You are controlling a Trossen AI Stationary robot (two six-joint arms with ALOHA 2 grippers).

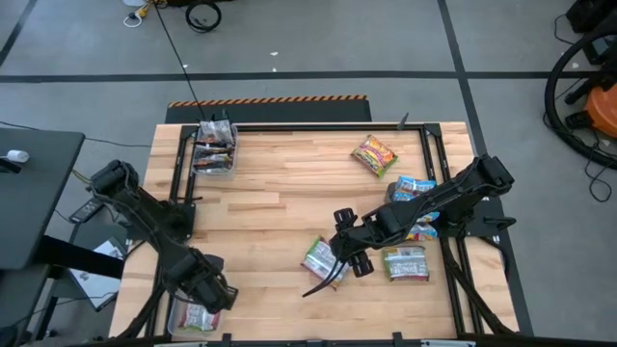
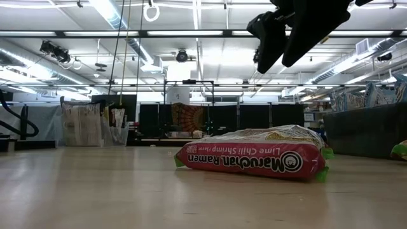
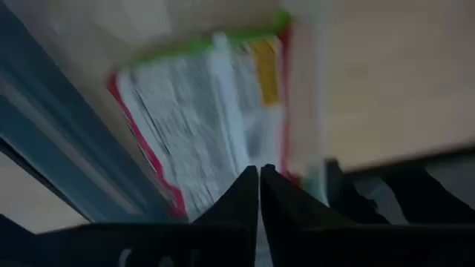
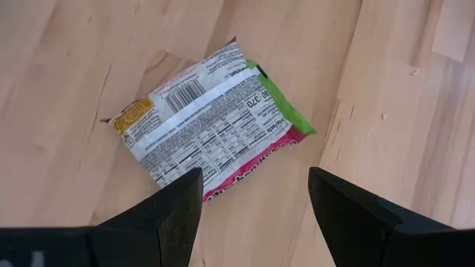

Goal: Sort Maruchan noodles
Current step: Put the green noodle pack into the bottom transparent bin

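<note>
A lime-chili-shrimp Maruchan packet (image 1: 318,257) (image 2: 254,159), green and red edged, lies flat on the table, its printed back (image 4: 208,122) facing up. My right gripper (image 4: 252,174) (image 1: 339,268) hangs open well above it (image 2: 280,54), one finger to either side, touching nothing. My left gripper (image 1: 214,294) (image 3: 259,170) is shut over a clear bin (image 1: 178,326) at the table's near left corner. A similar green-red packet (image 3: 208,111) lies in that bin.
More packets lie to the right: a yellow-red one (image 1: 374,154), several blue-white ones in a dark bin, and a green-white one (image 1: 405,262). A second clear bin (image 1: 214,149) at the far left holds dark packets. Bare wood spreads across the table's middle and left.
</note>
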